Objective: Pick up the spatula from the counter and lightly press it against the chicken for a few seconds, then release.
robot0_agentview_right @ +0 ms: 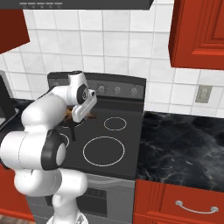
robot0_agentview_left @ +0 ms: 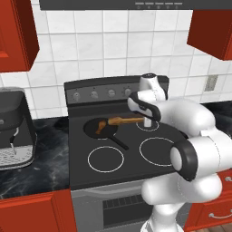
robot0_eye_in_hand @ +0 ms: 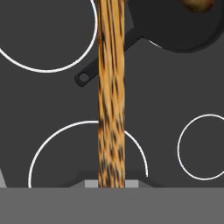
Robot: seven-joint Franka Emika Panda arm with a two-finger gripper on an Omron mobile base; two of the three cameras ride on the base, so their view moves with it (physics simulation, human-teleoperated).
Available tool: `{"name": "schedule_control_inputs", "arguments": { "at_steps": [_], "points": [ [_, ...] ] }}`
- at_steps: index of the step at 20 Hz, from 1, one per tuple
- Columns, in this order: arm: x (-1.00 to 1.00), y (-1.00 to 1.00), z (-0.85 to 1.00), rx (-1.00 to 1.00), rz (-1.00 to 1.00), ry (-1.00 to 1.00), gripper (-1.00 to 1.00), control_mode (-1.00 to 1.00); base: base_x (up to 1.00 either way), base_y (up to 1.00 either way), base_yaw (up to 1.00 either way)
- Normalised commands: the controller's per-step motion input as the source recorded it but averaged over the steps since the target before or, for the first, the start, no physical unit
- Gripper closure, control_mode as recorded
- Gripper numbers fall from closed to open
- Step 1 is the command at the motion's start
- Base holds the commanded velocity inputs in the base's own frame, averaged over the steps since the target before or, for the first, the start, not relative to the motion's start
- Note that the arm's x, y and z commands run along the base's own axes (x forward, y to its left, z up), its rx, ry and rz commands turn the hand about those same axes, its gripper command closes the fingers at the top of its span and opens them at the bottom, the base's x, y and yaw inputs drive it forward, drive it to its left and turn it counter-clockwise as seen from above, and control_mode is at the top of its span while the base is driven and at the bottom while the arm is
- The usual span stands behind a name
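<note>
Spatula (robot0_eye_in_hand: 111, 109): handle end clamped in closed gripper (robot0_agentview_left: 147, 121); blade apparently laid against chicken (robot0_agentview_left: 100, 126), contact unclear, in pan (robot0_agentview_left: 118, 142).

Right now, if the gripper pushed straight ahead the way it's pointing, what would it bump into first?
Probably the stovetop, at the burner ring below it. The gripper points down, shut on the spatula, whose blade reaches sideways toward the chicken. Depth is hard to judge.
</note>
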Motion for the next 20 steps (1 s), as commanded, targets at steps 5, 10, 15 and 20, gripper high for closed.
{"name": "schedule_control_inputs", "arguments": {
  "at_steps": [5,10,15,20],
  "points": [
    [0.17,0.08,-0.06,-0.01,0.00,0.01,1.00,-1.00,0.00,0.00,0.00],
    [0.19,0.10,-0.12,-0.01,0.00,0.03,1.00,-1.00,0.00,0.00,0.00],
    [0.19,0.02,-0.15,-0.01,0.00,0.04,1.00,-1.00,0.00,0.00,0.00],
    [0.23,0.00,-0.12,0.00,0.00,0.03,1.00,-1.00,0.00,0.00,0.00]
  ]
}}
